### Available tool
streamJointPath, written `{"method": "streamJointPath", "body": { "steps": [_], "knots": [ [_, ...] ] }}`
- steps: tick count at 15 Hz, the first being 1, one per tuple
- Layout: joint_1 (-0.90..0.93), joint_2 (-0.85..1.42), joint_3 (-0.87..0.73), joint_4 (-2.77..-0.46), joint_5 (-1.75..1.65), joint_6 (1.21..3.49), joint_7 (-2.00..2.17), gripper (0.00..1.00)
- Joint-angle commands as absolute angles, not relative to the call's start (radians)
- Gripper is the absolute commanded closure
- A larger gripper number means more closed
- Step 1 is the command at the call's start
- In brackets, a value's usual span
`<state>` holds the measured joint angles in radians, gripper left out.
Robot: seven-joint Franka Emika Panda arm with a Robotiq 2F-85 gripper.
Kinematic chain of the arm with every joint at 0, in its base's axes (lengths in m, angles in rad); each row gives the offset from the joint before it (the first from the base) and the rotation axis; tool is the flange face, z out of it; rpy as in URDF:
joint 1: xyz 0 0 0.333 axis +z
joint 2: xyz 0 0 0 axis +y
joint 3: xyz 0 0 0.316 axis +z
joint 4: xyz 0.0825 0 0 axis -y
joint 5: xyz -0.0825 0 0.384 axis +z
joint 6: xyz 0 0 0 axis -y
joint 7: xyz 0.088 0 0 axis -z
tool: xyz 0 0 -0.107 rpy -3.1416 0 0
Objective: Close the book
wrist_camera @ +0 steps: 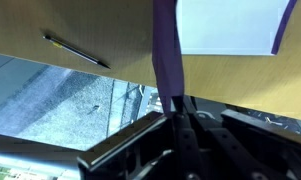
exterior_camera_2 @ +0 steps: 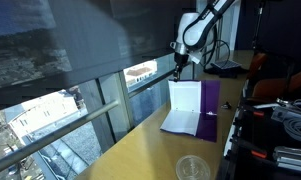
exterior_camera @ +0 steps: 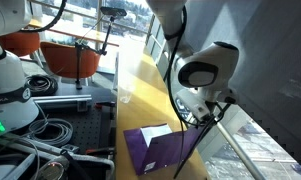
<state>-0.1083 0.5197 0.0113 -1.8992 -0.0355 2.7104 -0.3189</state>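
Raised book (wrist_camera: 230, 25) cover between hand (wrist_camera: 180, 113) fingertips

A book (exterior_camera_2: 188, 112) lies open on the table (exterior_camera_2: 140, 150) beside the window (exterior_camera_2: 60, 115), one cover upright in the gripper (exterior_camera_2: 179, 70); a pencil (wrist_camera: 75, 49) lies apart on the table.

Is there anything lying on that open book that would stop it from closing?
Nothing visible does. The white page is bare, the end effector grips the purple cover, and the pen lies apart on the counter.
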Motion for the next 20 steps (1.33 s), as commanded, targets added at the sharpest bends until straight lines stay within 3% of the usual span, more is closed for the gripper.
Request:
{"method": "streamJointPath", "body": {
  "steps": [1, 10, 11, 12, 20],
  "knots": [
    [-0.069, 0.496, -0.009, -1.934, -0.088, 2.742, -0.263, 1.00],
    [-0.039, 0.512, -0.015, -1.920, -0.122, 2.742, -0.208, 1.00],
    [-0.038, 0.512, -0.014, -1.919, -0.122, 2.742, -0.205, 0.94],
    [-0.034, 0.514, -0.017, -1.916, -0.121, 2.740, -0.194, 0.73],
    [-0.015, 0.468, -0.011, -1.911, -0.066, 2.681, -0.040, 0.15]
  ]
}}
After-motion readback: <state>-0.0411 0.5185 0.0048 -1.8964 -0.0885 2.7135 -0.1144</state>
